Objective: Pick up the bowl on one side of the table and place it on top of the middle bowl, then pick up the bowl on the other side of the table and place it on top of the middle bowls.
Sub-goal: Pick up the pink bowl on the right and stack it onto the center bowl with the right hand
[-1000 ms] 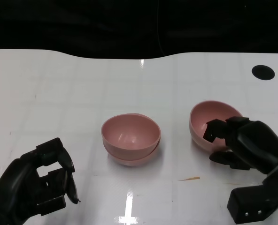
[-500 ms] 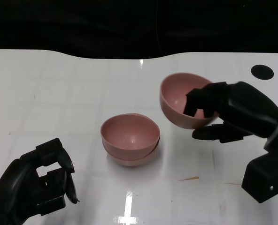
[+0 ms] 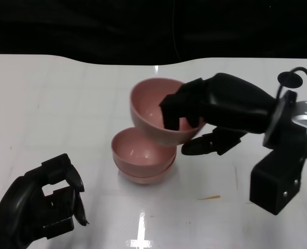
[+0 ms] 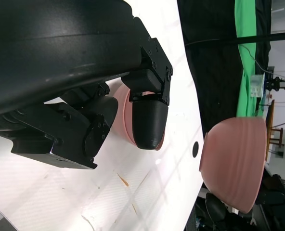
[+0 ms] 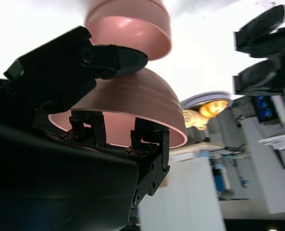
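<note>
A stack of two pink bowls stands at the table's middle, also in the left wrist view and the right wrist view. My right hand grips a third pink bowl by its rim, fingers inside, thumb underneath. That bowl hangs in the air just above and slightly right of the stack, tilted; the left wrist view shows it off the table, and the right wrist view shows it close to the stack. My left hand rests at the near left with fingers curled in, holding nothing.
A black round hole marks the table's far right. A small tan sliver lies on the white table near the front right of the stack. The table's dark far edge runs across the back.
My right hand lifted the right-side bowl off the table and carried it left and up to just above the middle stack. The left hand stayed still.
</note>
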Robot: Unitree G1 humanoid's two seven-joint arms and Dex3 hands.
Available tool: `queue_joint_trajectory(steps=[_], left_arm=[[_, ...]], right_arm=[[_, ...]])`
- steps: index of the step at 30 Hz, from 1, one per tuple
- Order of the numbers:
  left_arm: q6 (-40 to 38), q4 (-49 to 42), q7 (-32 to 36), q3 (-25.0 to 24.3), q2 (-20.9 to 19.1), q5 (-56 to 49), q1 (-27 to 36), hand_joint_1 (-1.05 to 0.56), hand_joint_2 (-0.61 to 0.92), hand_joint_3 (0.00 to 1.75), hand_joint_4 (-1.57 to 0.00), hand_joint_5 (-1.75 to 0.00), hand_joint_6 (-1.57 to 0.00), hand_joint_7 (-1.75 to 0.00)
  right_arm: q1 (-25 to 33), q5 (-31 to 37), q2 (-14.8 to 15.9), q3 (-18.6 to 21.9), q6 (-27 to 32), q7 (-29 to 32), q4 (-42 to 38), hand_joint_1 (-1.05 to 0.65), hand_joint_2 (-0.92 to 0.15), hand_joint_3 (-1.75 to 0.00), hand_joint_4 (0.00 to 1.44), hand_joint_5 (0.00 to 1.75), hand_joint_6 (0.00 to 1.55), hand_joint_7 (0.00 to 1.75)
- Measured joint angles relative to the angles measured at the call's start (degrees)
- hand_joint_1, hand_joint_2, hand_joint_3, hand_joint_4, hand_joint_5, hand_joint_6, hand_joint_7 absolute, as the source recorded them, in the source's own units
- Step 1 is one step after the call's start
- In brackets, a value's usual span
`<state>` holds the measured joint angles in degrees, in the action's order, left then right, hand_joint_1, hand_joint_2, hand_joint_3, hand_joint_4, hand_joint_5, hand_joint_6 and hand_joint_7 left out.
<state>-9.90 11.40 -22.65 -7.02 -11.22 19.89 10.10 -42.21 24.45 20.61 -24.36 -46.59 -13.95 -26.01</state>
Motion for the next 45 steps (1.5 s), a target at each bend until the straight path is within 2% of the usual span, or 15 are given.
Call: queue_joint_trajectory(steps=[2, 4, 10, 13, 18, 28, 32, 40, 45], left_arm=[[0.0, 0.2, 0.01, 0.11, 0.2, -0.01, 0.06, 0.22, 0.79, 1.21, -0.77, -1.75, -0.62, -1.75], [0.08, 0.27, 0.01, 0.12, 0.33, 0.0, 0.17, 0.22, 0.79, 1.21, -0.78, -1.75, -0.63, -1.75], [2.15, -0.7, -0.04, 0.27, 0.88, -0.12, 0.18, 0.2, 0.76, 1.22, -0.83, -1.75, -0.68, -1.75], [3.26, -1.29, -0.03, 0.55, 0.93, -0.91, 0.18, 0.19, 0.74, 1.23, -0.85, -1.75, -0.69, -1.75], [4.8, -1.74, -0.03, 1.03, 1.23, -1.17, 0.21, 0.18, 0.73, 1.24, -0.86, -1.75, -0.71, -1.75], [5.3, -1.91, -0.02, 1.37, 1.28, -1.32, 0.27, 0.17, 0.73, 1.23, -0.84, -1.75, -0.69, -1.75], [4.57, -1.52, 0.06, 1.37, 1.48, -1.23, 0.33, 0.17, 0.76, 1.19, -0.83, -1.75, -0.68, -1.75], [3.21, -0.73, 0.05, 1.35, 1.52, -1.06, 0.76, 0.2, 0.79, 1.17, -0.83, -1.75, -0.68, -1.75], [3.28, -0.84, 0.03, 1.33, 1.77, -0.93, 0.75, 0.2, 0.79, 1.17, -0.85, -1.75, -0.68, -1.75]], right_arm=[[-0.46, 0.06, -1.15, -0.3, -0.19, -0.62, -0.36, -0.24, -0.63, -0.79, 0.93, 1.75, 0.73, 1.63], [-0.82, 0.46, -2.19, -0.6, -0.4, -1.14, -1.16, -0.25, -0.64, -0.75, 0.91, 1.75, 0.68, 1.71], [-2.82, 2.95, -5.33, -1.99, -2.07, -0.83, -7.78, -0.18, -0.6, -0.73, 0.93, 1.75, 0.68, 1.74], [-4.21, 5.15, -6.94, -2.36, -2.96, 1.06, -12.15, -0.16, -0.56, -0.78, 0.93, 1.75, 0.68, 1.75], [-7.16, 9.06, -9.22, -2.83, -4.47, 6.37, -20.55, -0.19, -0.6, -0.83, 0.93, 1.75, 0.68, 1.75], [-11.45, 13.56, -10.56, -4.91, -5.75, 12.3, -30.86, -0.21, -0.61, -0.82, 0.89, 1.75, 0.64, 1.75], [-11.69, 14.76, -11.23, -5.49, -5.77, 14.3, -32.74, -0.19, -0.65, -0.76, 0.88, 1.75, 0.62, 1.75], [-11.76, 18.1, -12.14, -7.8, -4.89, 17.95, -34.62, -0.16, -0.6, -0.71, 0.9, 1.75, 0.66, 1.75], [-11.77, 19.92, -12.64, -9.65, -4.59, 19.02, -35.8, -0.21, -0.73, -0.51, 0.88, 1.75, 0.64, 1.75]])
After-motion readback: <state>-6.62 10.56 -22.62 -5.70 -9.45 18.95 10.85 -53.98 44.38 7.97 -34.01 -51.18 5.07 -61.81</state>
